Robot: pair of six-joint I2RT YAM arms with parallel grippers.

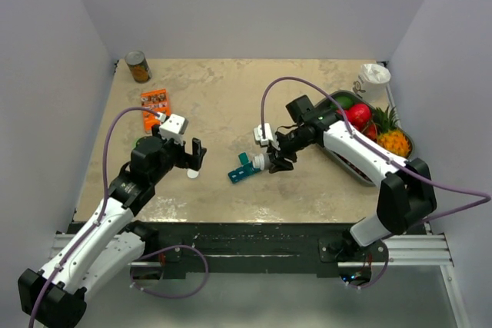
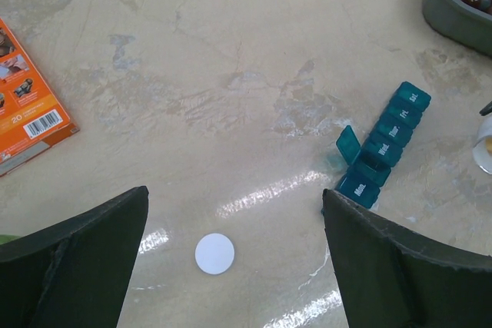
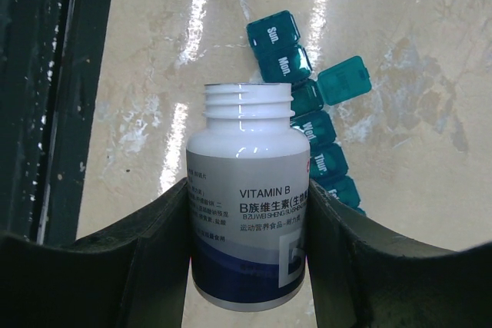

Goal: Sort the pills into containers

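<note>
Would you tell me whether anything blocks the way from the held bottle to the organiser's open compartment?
Nothing visible does: the bottle is uncapped, and the organiser has one lid standing open near its mouth.

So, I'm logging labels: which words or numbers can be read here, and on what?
"VITAMIN B": white bottle.
"Sun.", "Mon.", "Wed.", "Thur.", "Fri.", "Sat.": lids of the teal pill organiser.
"20": orange box.
Too small or blurred to read: the bottle's smaller print, the rest of the box, and the label on the can.
</note>
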